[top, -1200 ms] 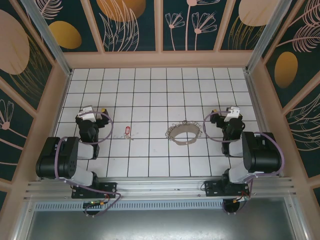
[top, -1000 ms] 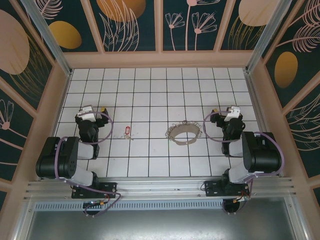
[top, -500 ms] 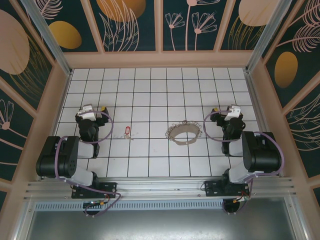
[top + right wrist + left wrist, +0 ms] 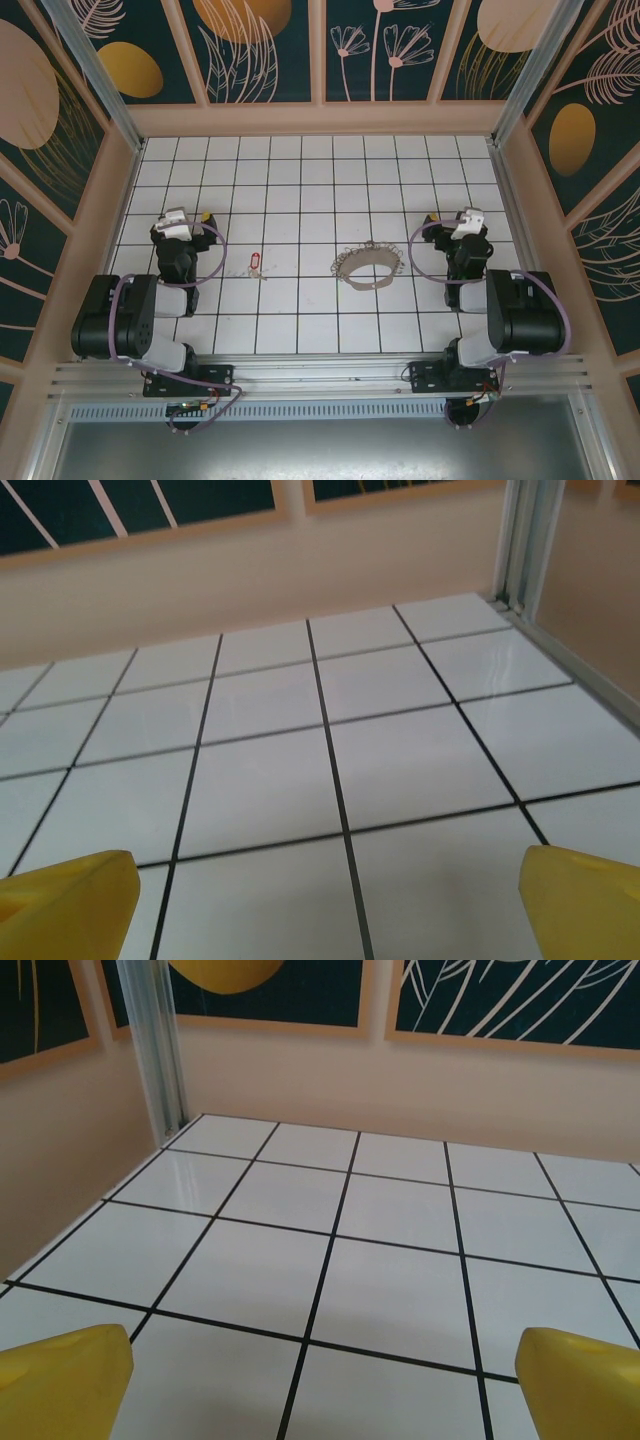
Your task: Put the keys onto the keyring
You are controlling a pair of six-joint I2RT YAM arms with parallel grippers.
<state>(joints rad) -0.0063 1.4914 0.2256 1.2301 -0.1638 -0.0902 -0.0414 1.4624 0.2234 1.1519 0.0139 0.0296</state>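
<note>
We see the keyring [image 4: 367, 267] lying flat on the white tiled table [image 4: 300, 170]. It is a broad, flat grey-beige band fringed along its back and sides with small wire loops. The keys [image 4: 255, 262], a tiny piece with a red-pink oval head and a thin silvery part, lie to the left of the keyring. They are well apart from it, in about the same row of tiles, and touch nothing but the table.

The left gripper [image 4: 188, 220] sits further left of the keyring, beyond the keys and a little farther back, near the keys but not touching them. In the left wrist view we find the left gripper [image 4: 320, 1385] with its jaws spread wide and holding nothing. Its yellow fingertips [image 4: 60, 1380] stand in the two bottom corners, with bare tile between them.

The right gripper [image 4: 452, 222] sits to the right of the keyring, also a little farther back and clear of the band. In the right wrist view the right gripper [image 4: 325, 905] is likewise wide open and empty, with white tile and black grout lines between its yellow tips.

Behind the keyring the table runs back to a pale wooden wall [image 4: 320, 118] with dark floral panels above it.
</note>
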